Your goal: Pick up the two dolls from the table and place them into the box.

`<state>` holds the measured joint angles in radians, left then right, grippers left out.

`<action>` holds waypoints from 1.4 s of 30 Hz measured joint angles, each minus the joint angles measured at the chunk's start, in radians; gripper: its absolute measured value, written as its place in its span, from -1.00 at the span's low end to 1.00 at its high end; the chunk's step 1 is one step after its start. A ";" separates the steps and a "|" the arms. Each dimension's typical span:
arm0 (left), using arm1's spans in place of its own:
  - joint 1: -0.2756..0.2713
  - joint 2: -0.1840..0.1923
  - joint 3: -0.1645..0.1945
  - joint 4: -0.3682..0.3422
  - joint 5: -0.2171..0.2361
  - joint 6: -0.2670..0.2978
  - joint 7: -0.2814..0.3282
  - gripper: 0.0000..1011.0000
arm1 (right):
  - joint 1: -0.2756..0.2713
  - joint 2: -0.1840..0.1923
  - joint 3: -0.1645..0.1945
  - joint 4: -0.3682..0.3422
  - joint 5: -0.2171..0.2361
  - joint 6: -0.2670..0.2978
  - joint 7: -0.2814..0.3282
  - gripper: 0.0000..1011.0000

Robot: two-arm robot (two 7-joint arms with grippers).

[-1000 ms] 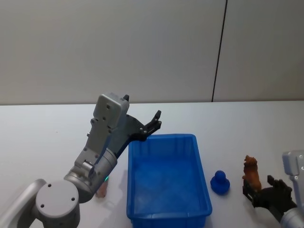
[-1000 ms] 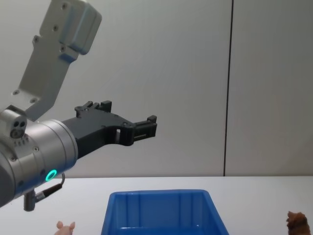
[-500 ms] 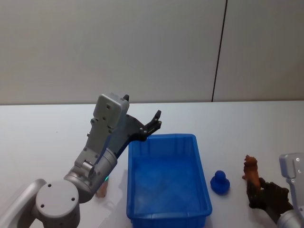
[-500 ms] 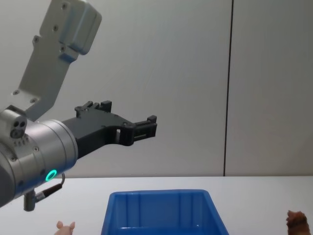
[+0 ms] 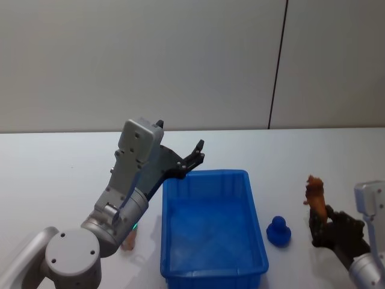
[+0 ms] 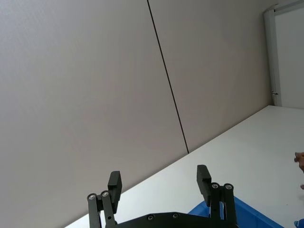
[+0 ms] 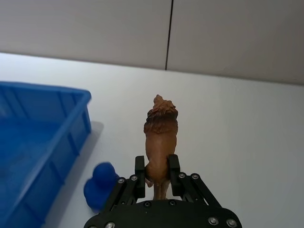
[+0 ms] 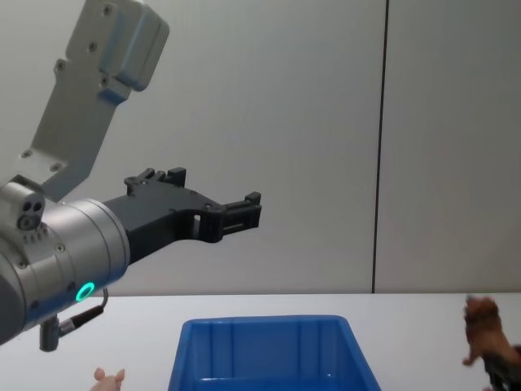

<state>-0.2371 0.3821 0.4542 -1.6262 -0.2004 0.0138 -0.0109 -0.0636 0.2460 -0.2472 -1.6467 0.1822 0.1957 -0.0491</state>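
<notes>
Holding brown doll [image 7: 160,128] clamped in right pincer [image 7: 156,164], seemingly off counter [image 5: 60,156]; next, carry left over box [image 5: 207,173], release. Left pincer [image 6: 159,175] wide, idle.

The left gripper [image 6: 159,176] is hanging with fingers [image 6: 203,174] spread wide, facing a grey wall [image 6: 95,85]. Beyond it, the blue box [image 6: 247,218] is resting on the white table [image 6: 247,156]; a sliver of reddish-brown doll [image 6: 299,158] is showing farther off.

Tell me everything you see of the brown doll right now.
The brown doll is a shaggy, reddish-brown animal figure with a maned head, seemingly moulded plastic. It is upright, its hind end clamped between the right gripper's fingers, head pointing away from the wrist. It is right of the blue box, outside it.
</notes>
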 joint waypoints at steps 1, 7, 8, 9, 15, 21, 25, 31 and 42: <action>0.000 0.000 0.000 0.000 0.000 0.000 0.000 0.98 | 0.000 0.000 0.000 -0.004 -0.002 -0.005 0.003 -0.45; 0.000 0.000 0.000 0.000 0.000 0.000 0.000 0.98 | -0.001 0.000 -0.004 -0.040 -0.019 -0.046 0.037 -0.45; 0.000 0.000 0.000 0.000 0.000 0.000 0.000 0.98 | -0.001 0.000 -0.005 -0.044 -0.021 -0.052 0.045 -0.45; 0.000 0.000 0.000 0.000 0.000 0.000 0.000 0.98 | 0.000 -0.001 -0.006 -0.049 -0.022 -0.057 0.052 -0.45; 0.000 0.000 0.000 0.000 0.000 0.000 0.000 0.98 | 0.008 -0.006 -0.015 -0.070 -0.032 -0.087 0.109 -0.45; 0.000 0.000 0.000 0.000 0.000 0.000 0.000 0.98 | 0.023 -0.017 -0.028 -0.076 -0.041 -0.109 0.181 -0.45; 0.000 0.000 0.000 0.000 0.000 0.000 0.000 0.98 | 0.040 -0.031 -0.040 -0.071 -0.048 -0.119 0.234 -0.45; 0.000 0.000 0.000 0.000 0.000 0.000 0.000 0.98 | 0.066 -0.052 -0.057 -0.048 -0.059 -0.128 0.306 -0.45; 0.000 0.000 0.000 0.000 0.000 0.000 0.000 0.98 | 0.148 -0.116 -0.095 0.071 -0.078 -0.133 0.447 0.19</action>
<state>-0.2371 0.3821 0.4542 -1.6262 -0.2004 0.0139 -0.0110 0.0845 0.1301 -0.3424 -1.5758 0.1038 0.0624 0.3977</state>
